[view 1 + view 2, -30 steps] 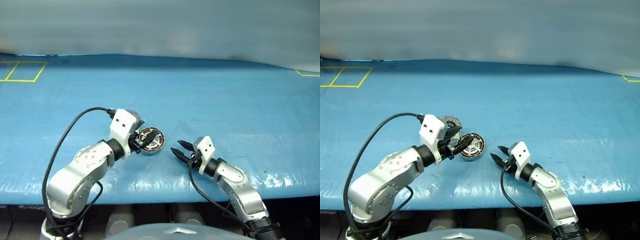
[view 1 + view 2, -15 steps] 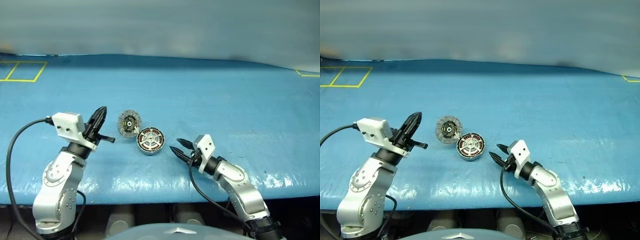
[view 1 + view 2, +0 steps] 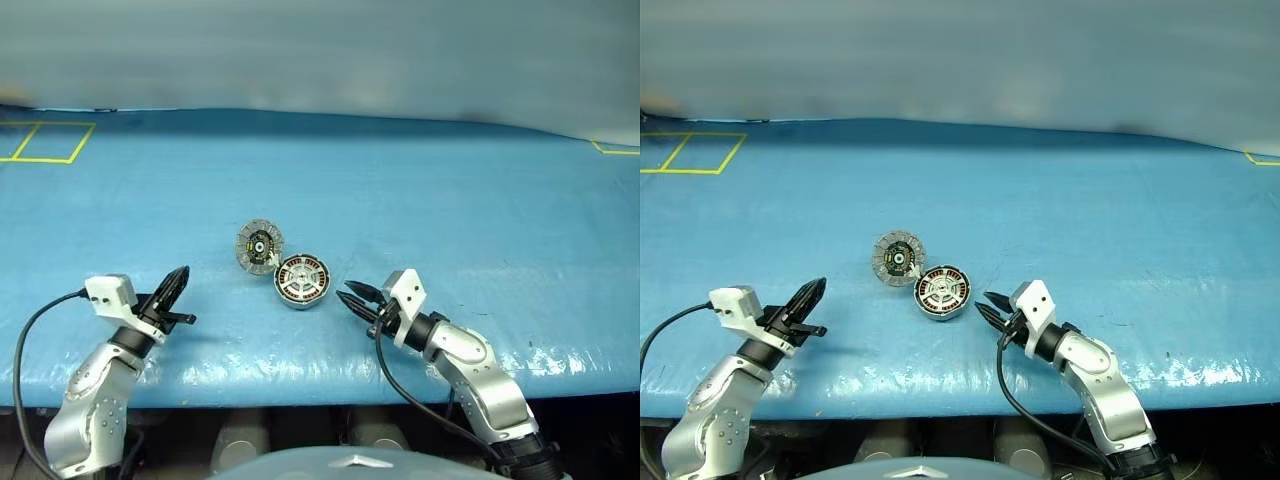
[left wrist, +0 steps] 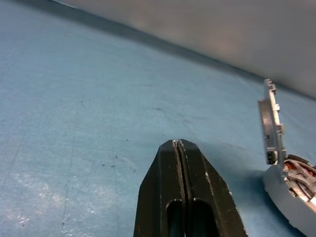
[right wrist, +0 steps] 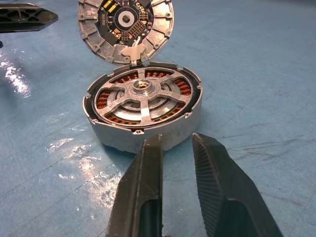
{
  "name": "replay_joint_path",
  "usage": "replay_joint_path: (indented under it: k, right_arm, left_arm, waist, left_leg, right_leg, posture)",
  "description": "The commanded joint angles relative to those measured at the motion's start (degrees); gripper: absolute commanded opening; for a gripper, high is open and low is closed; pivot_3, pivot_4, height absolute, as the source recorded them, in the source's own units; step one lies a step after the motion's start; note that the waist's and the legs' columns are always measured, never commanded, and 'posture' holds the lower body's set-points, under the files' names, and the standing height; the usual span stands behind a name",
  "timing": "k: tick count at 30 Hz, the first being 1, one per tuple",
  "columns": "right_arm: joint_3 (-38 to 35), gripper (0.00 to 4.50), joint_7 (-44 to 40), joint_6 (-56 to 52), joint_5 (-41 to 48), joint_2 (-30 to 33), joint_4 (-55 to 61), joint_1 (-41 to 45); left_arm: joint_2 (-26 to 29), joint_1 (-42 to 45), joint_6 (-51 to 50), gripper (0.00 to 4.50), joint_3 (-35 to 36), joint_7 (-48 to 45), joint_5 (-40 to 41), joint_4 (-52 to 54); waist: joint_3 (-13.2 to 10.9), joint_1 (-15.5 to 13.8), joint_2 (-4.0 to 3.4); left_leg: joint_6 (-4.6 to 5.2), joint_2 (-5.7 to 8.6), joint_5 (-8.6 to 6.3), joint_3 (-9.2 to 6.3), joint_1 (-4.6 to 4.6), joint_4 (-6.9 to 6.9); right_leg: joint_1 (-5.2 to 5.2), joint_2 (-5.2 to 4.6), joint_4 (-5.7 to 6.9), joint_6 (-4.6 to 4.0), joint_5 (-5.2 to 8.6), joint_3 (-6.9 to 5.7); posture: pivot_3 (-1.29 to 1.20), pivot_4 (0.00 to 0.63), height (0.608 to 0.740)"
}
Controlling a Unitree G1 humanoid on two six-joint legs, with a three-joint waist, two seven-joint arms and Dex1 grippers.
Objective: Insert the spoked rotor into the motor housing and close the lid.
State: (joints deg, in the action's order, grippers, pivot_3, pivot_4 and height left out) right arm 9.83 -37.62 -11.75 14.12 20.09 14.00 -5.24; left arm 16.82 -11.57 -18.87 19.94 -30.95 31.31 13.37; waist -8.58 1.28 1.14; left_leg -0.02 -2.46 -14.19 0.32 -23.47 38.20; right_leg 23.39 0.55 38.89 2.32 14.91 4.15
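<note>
Blue table cover (image 3: 420,190), yellow tape lines (image 3: 45,143), grey wall (image 3: 320,50) behind

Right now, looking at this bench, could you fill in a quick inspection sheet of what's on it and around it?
Surface: blue table cover, glossy along the near edge.
Job's things: spoked rotor seated in the motor housing; lid hinged open, standing up.
Clutter: nothing seen.
End effectors: left end effector shut, empty, off to the housing's left; right end effector slightly parted, empty, just short of the housing.
Cables: black cable on the left arm, another on the right.
Surroundings: yellow floor-tape squares at the far left; grey wall behind.
</note>
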Motion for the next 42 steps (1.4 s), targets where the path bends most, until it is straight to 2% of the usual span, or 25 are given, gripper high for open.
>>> replay_joint_path:
  k: [1, 3, 9, 13, 18, 29, 35, 42]
  right_arm:
    - [-0.28, 0.04, -0.36, 0.39, 0.63, 0.16, 2.0, 0.7]
    - [-0.3, 0.04, -0.21, 0.46, 0.46, 0.13, 1.97, 0.87]
    - [-0.88, 0.04, 1.14, 0.49, -0.04, 0.05, 2.71, 0.23]
    - [-1.15, 0.04, 1.71, 0.61, 0.05, 0.14, 3.23, -0.71]
    - [-1.09, 0.04, 2.09, 1.05, -0.19, 0.12, 3.21, -1.56]
    - [-0.55, 0.04, 2.68, 1.12, -0.68, -0.49, 1.98, -0.74]
    - [-0.82, 0.04, 3.39, 1.4, -0.91, -0.6, 2.11, -1.41]
    - [-0.75, 0.04, 4.08, 1.42, -1.2, -0.89, 2.24, -1.67]
  left_arm:
    - [1.92, 4.17, 6.51, 0.0, -3.1, -2.05, -5.72, -5.72]
    - [2.7, 8.13, 9.5, 0.0, -5.42, -1.61, -9.63, -10.42]
    - [3.45, 17.22, 13.43, 0.0, -10.72, -5.15, -13.45, -17.5]
    - [3.1, 20.49, 14.09, 0.0, -12.54, -7.23, -13.02, -18.63]
    - [3.05, 21.74, 14.55, 0.0, -13.78, -11.25, -10.56, -15.82]
    - [3.59, 27.16, 7.11, 0.0, -19.04, -18.02, -6.37, -10.88]
    - [1.56, 27.13, 4.39, 0.0, -22.39, -17.9, -5.85, -9.05]
    - [-2.16, 25.52, 3.69, 0.0, -24.43, -15.0, -6.97, -11.63]
  waist:
    - [0.0, -0.05, 0.0]
    - [0.0, -0.19, 0.0]
    - [0.01, -0.13, 0.01]
    - [0.01, 0.1, 0.0]
    - [0.0, 0.09, 0.0]
    - [0.0, -0.02, 0.0]
    - [0.0, -0.02, -0.01]
    - [0.0, -0.02, -0.01]
  left_leg:
    - [0.0, -0.01, 0.0, 0.01, 0.0, -0.01]
    - [0.0, 0.0, 0.0, 0.01, 0.0, 0.0]
    - [0.0, 0.02, 0.0, 0.02, -0.03, -0.03]
    - [0.0, 0.0, 0.0, -0.01, -0.04, -0.11]
    - [0.0, -0.01, 0.0, -0.02, -0.05, -0.13]
    - [0.0, 0.0, 0.01, -0.03, -0.05, -0.03]
    - [0.0, 0.01, 0.01, -0.05, -0.06, -0.06]
    - [0.0, 0.01, 0.01, -0.05, -0.05, -0.03]
  right_leg:
    - [0.0, 0.0, 0.0, -0.01, -0.01, 0.0]
    - [-0.01, 0.01, 0.0, -0.01, -0.02, -0.02]
    - [0.02, 0.0, -0.01, 0.11, -0.34, -0.01]
    - [0.04, 0.03, -0.01, 0.09, -0.35, -0.03]
    - [0.06, 0.02, -0.01, 0.08, -0.35, -0.04]
    - [0.01, 0.03, 0.0, 0.17, -0.33, -0.04]
    - [0.02, 0.03, 0.0, 0.13, -0.35, -0.05]
    - [0.01, 0.04, 0.0, 0.15, -0.34, -0.04]
  posture:
    - [0.0, 0.15, 0.74]
    - [0.0, 0.15, 0.74]
    - [0.0, 0.15, 0.74]
    - [0.0, 0.15, 0.74]
    - [0.0, 0.15, 0.74]
    - [0.0, 0.15, 0.74]
    - [0.0, 0.15, 0.74]
    - [0.0, 0.15, 0.74]
